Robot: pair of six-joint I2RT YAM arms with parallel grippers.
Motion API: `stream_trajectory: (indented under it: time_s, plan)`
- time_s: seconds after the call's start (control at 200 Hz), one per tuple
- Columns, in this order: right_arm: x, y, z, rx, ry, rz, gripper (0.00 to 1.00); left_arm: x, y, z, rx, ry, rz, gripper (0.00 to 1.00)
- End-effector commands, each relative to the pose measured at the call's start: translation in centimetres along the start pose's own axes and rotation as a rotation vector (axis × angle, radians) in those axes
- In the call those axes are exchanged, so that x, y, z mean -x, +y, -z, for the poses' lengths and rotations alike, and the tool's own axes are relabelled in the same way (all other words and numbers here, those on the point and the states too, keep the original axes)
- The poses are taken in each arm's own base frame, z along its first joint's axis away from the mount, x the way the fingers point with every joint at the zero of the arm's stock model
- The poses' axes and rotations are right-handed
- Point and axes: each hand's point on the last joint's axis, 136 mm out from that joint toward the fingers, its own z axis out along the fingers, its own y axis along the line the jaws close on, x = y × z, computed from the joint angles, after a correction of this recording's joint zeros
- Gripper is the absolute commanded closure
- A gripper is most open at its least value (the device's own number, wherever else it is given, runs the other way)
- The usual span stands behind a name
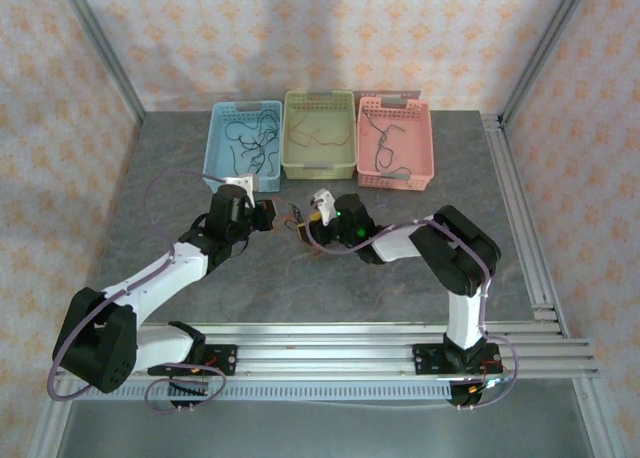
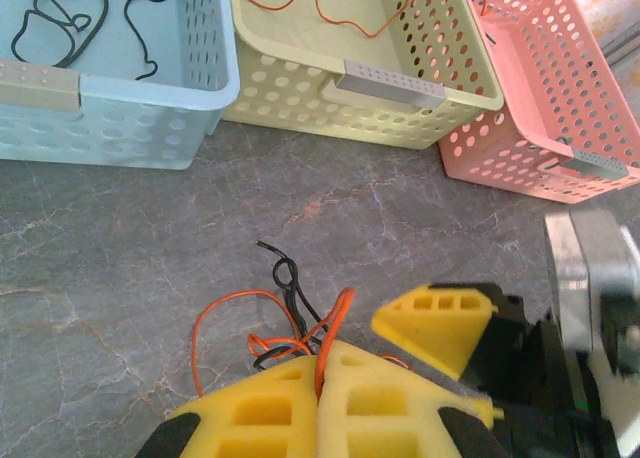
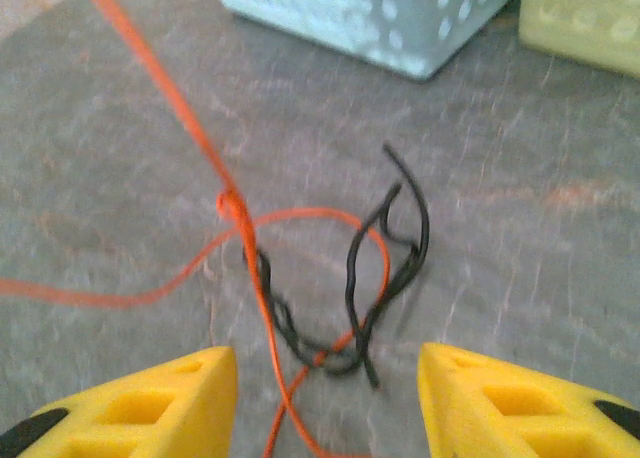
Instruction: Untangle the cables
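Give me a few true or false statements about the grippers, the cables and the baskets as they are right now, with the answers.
1. The left gripper is shut on the orange cable. True.
2. The right gripper clamps the black cable. False: its fingers stand apart, with the tangle on the table ahead of them.
3. The blue basket holds nothing. False: black cables lie in it.
4. The green basket stands between the blue basket and the pink basket. True.
5. The orange cable and the black cable lie fully apart. False: they are twisted together.
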Motion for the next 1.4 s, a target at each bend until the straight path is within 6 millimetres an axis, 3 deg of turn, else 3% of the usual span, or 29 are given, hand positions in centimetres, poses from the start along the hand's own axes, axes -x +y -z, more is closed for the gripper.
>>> stream_trajectory:
  time_s: [0.0,0.12,0.315,0.545,0.696,0.991,1.251,1.396]
  plan:
    - [1.8,-2.2,-0.7,-0.073,-0.021,-0.143,0.51,0.9,0.2,0.4,0.004,-0.047,0.007,1.0]
    - [3.1,-3.9,-1.5,-0.122,-0.029,-0.273,0.54,0.9,0.1,0.4,0.002,-0.049,0.008,1.0]
    - [3.4,-3.1,-3.9,-0.129,0.026,-0.341,0.55,0.9,0.2,0.3,0.005,-0.041,0.008,1.0]
    - [1.3,-3.3,-5.5,-0.212,0.128,-0.331,0.55,0.9,0.1,0.3,0.004,-0.045,0.008,1.0]
    - [-0.2,-3.9,-5.5,-0.265,0.196,-0.312,0.54,0.9,0.2,0.3,0.005,-0.043,0.009,1.0]
    - [-1.9,-3.1,-5.3,-0.341,0.331,-0.169,0.55,0.9,0.1,0.2,0.004,-0.037,0.007,1.0]
    - [-2.3,-4.4,-5.1,-0.412,0.369,-0.111,0.77,0.9,0.1,0.1,0.006,-0.037,0.009,1.0]
    - [-0.2,-4.5,-4.0,-0.437,0.287,-0.087,0.92,0.9,0.2,0.2,0.008,-0.041,0.009,1.0]
